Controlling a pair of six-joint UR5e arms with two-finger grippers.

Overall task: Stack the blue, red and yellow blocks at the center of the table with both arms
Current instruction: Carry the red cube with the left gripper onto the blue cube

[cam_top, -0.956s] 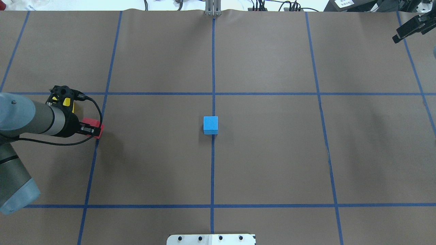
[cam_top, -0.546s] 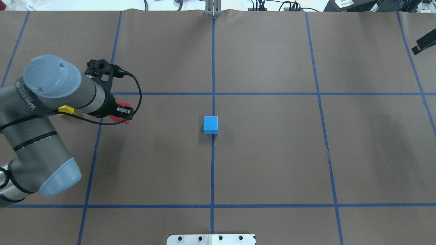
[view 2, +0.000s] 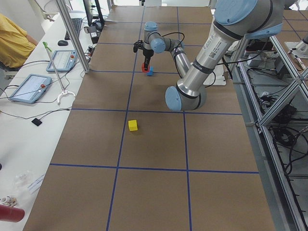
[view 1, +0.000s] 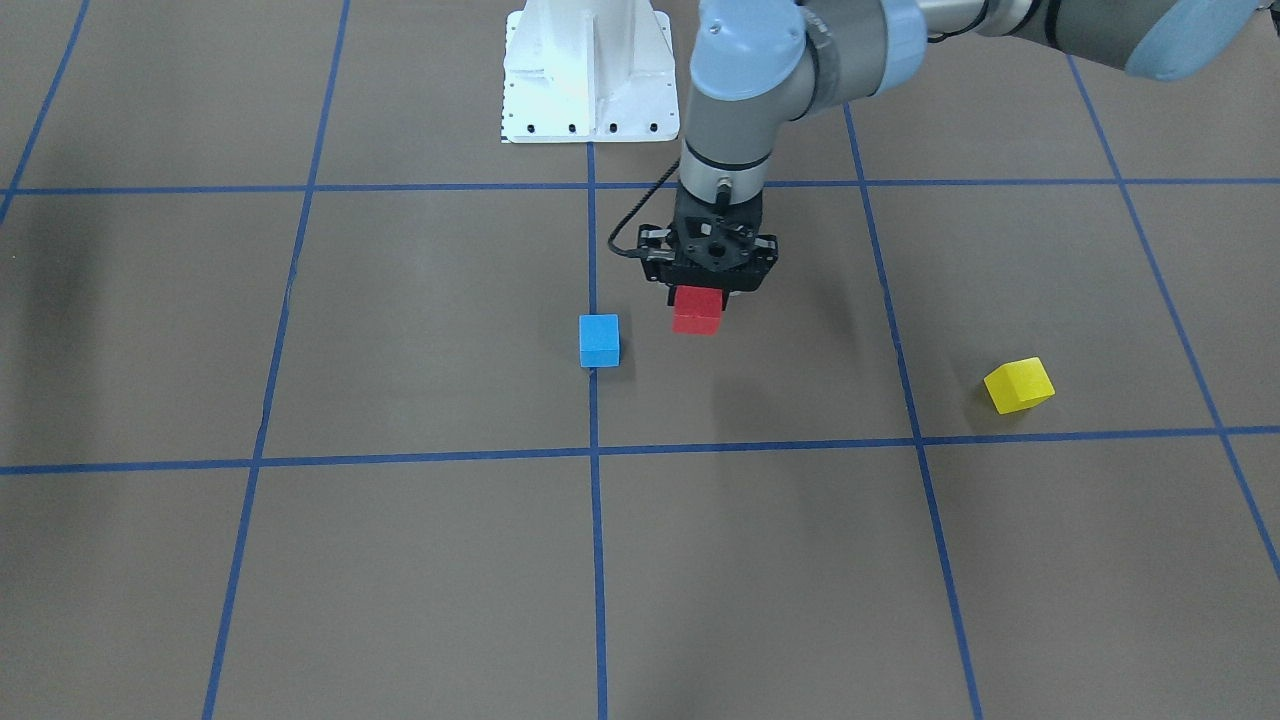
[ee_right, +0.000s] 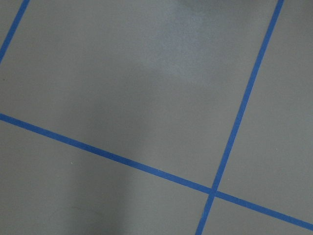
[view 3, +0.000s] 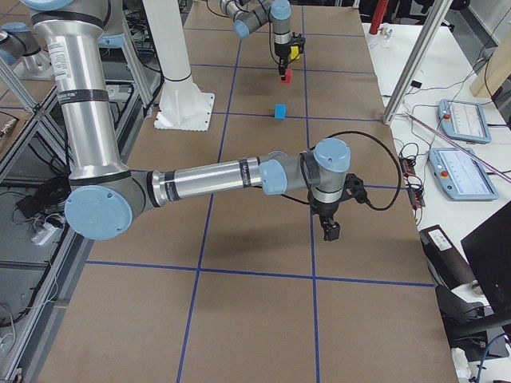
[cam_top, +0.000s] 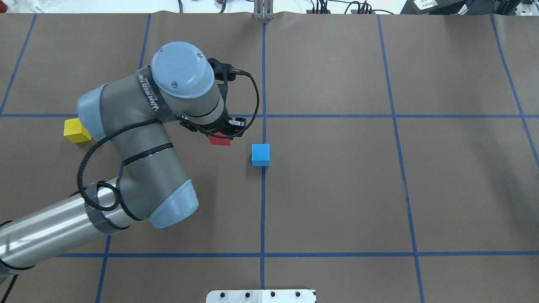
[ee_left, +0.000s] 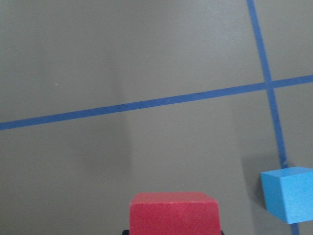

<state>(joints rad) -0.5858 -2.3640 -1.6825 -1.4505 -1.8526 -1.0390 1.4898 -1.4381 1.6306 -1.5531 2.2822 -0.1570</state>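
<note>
My left gripper (view 1: 698,300) is shut on the red block (view 1: 697,311) and holds it a little above the table, just to the robot's left of the blue block (view 1: 599,340). In the overhead view the red block (cam_top: 220,140) hangs left of the blue block (cam_top: 260,154), which sits on the centre line. The left wrist view shows the red block (ee_left: 173,213) at the bottom and the blue block (ee_left: 288,193) at the lower right. The yellow block (cam_top: 76,130) lies far left on the table. My right gripper (view 3: 329,230) shows only in the exterior right view; I cannot tell its state.
Blue tape lines divide the brown table cover into a grid. The white robot base plate (cam_top: 261,296) sits at the near edge. A side table with tablets (view 2: 29,86) runs along the far side. The right wrist view shows only bare table and tape.
My left arm has swung right from the table's left side with the red block, uncovering the yellow block. The right gripper has left the overhead view's top right corner.
</note>
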